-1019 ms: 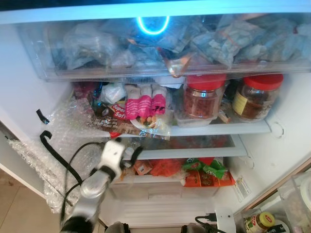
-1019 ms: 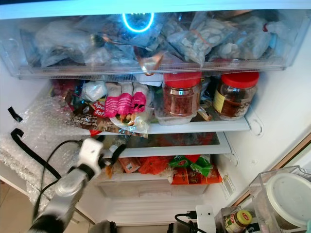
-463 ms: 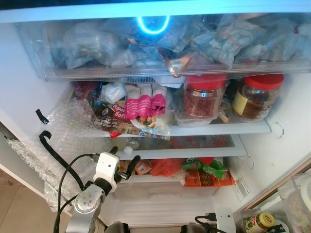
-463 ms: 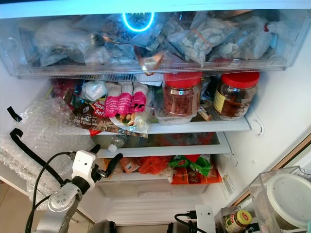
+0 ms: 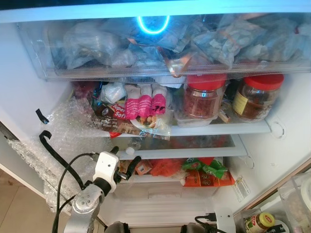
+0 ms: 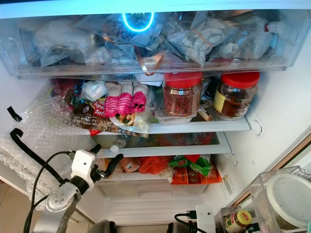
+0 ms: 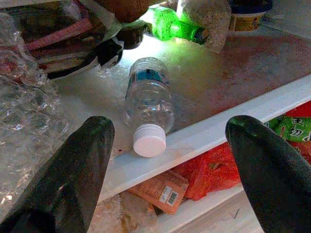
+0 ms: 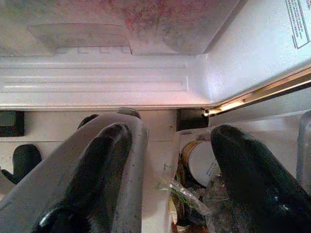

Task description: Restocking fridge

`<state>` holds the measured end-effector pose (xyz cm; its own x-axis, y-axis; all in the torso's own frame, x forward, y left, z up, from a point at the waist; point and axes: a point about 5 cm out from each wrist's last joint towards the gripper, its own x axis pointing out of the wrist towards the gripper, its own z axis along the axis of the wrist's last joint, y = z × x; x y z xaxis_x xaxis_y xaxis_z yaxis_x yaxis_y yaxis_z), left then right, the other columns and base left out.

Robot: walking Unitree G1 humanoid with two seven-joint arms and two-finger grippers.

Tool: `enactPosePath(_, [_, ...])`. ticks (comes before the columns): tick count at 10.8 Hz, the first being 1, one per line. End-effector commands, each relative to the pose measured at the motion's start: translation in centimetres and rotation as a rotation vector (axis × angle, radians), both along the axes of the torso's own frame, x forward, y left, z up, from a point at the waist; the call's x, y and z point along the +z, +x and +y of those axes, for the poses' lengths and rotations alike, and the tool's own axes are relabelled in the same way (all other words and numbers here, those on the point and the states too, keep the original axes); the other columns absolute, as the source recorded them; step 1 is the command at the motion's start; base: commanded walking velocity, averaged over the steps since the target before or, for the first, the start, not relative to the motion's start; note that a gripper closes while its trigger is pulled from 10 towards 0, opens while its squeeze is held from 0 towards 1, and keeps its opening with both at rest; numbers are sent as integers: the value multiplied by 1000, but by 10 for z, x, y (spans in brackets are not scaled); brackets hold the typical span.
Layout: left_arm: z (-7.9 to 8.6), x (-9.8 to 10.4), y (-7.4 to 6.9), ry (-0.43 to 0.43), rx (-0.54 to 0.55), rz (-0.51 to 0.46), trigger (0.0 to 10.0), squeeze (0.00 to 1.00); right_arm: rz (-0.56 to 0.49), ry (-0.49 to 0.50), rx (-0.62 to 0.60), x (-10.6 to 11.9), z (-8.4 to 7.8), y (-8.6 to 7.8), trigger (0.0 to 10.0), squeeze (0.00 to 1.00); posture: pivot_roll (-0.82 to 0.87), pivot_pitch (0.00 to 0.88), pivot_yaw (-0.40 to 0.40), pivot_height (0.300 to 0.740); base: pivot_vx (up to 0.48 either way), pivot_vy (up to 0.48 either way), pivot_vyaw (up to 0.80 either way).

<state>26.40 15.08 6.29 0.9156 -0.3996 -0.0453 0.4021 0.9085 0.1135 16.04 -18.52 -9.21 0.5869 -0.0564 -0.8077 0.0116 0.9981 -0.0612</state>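
White fridge walls (image 5: 22, 92) frame a packed interior, with a blue light ring (image 5: 153, 24) glowing at the top behind a clear drawer (image 5: 160, 73) stuffed with bagged food. Beneath it, a shelf carries two red-lidded jars (image 5: 203, 96) on the right and pink-wrapped packets (image 5: 146, 104) toward the middle, while bubble wrap (image 5: 63, 131) spills down the left wall. Lower still sits a glass shelf with a white front edge (image 5: 194, 152), and under that lie orange and green packets (image 5: 204, 172).

Standing just before that glass shelf's left end, the left gripper (image 5: 124, 161) has its two black fingers spread wide apart, holding nothing. Straight ahead of it, between the fingers' line, a small clear water bottle (image 7: 148, 104) lies on its side on the glass shelf, its white cap (image 7: 149, 140) resting against the shelf's front edge. Beyond the bottle a green bottle (image 7: 175, 26) lies farther back.

Down low, the right gripper (image 8: 167, 141) hangs by the fridge's base, fingers apart and empty.
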Motion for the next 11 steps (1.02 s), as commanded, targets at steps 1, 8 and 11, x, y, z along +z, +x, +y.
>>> enactPosePath(1, [2,0,-2,-9,2,10,10000,0,63,20,3,-7,5,-14,10000,0,-106,29,25,651,0,0,0])
enactPosePath(8, [2,0,-3,-11,-2,22,10000,0,64,15,9,-7,5,-14,10000,0,-100,9,26,651,0,0,0])
enactPosePath(11, [2,0,-3,-12,-6,26,10000,0,64,16,9,-7,6,-15,10000,0,-99,2,28,651,0,0,0])
